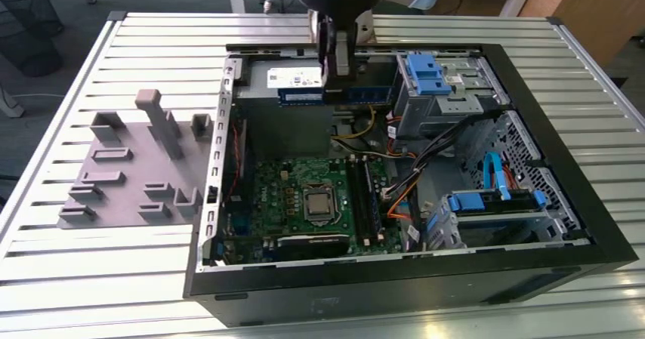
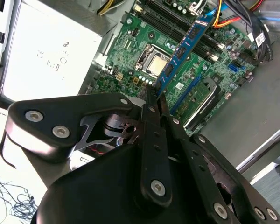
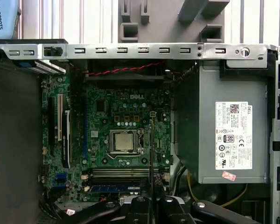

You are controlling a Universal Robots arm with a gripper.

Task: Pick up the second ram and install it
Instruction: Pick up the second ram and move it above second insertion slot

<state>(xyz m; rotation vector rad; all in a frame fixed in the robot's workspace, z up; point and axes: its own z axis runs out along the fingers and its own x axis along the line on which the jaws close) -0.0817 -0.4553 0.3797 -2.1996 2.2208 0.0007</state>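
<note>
In the upper middle of the exterior view, the tool (image 1: 337, 71) hangs over the far end of the open computer case (image 1: 403, 275), clenched on the second ram (image 1: 368, 94). The stick lies level, held near its middle, above the gray power supply (image 1: 282, 124). In the second wrist view the tool's fingers (image 2: 149, 100) pinch the middle of the blue-green stick (image 2: 182, 51), which juts out over the motherboard (image 2: 130, 51) without touching it. In the first wrist view it shows edge-on as a thin dark line (image 3: 150, 149) just beside the processor socket (image 3: 123, 140).

The case lies on its side on the slatted surface (image 1: 101, 263). Inside it are the green motherboard in the lower left, the power supply in the upper left, drive cages with blue clips (image 1: 433, 75) along the exterior view's right, and loose cables (image 1: 424, 158) between them. Another blue stick (image 3: 109, 189) already sits in one memory slot.

On the surface at the exterior view's left stands a gray fixture plate (image 1: 131, 165) with upright blocks.
</note>
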